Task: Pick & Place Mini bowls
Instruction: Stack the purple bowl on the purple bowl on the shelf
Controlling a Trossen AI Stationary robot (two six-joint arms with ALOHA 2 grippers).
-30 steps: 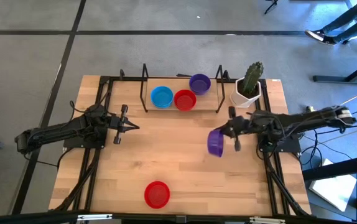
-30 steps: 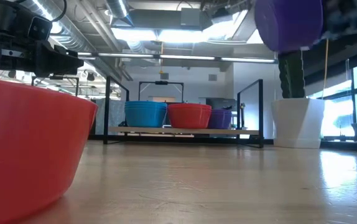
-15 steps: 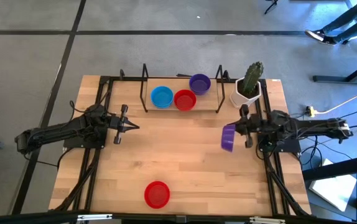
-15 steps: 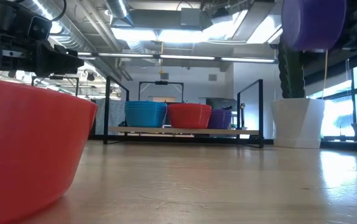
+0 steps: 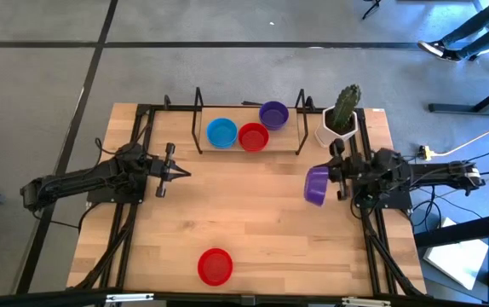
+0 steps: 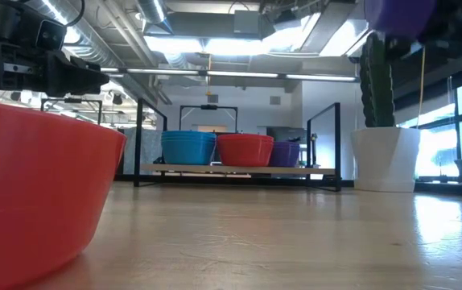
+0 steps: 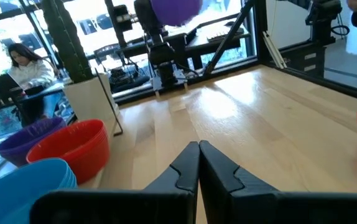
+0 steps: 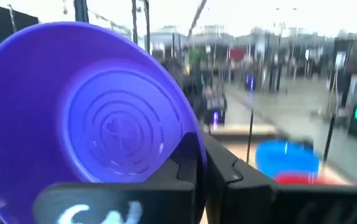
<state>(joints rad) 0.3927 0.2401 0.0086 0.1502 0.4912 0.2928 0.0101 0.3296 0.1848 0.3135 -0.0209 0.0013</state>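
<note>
A: What is the right gripper (image 5: pixel 336 180) doing with that small round purple plastic bowl (image 5: pixel 316 185)?

B: It is pinching the bowl by its rim, fingers pressed together on the thin wall. The bowl hangs on its side, well above the pale wooden surface (image 5: pixel 244 213), over its right part. A rim pinch looks like the only hold such a shallow bowl allows, and the height should let it clear the rack's rails.

A: Where would it go?

B: Likely to the dark metal rack (image 5: pixel 249 128) at the far edge, where a blue plastic bowl stack (image 5: pixel 221 132), a red one (image 5: pixel 253 136) and a purple one (image 5: pixel 273 113) sit side by side. The purple stack is my guess, since the colours are sorted. I cannot tell how many bowls each stack holds.

A: Anything in the way?

B: The tall green cactus in a white hexagonal pot (image 5: pixel 340 119) stands just beyond the right gripper, right of the rack.

A: And the left gripper (image 5: pixel 181 175)?

B: Shut on nothing, waiting above the left side. One red plastic bowl (image 5: pixel 215 266) lies near the front edge, not yet collected.
</note>
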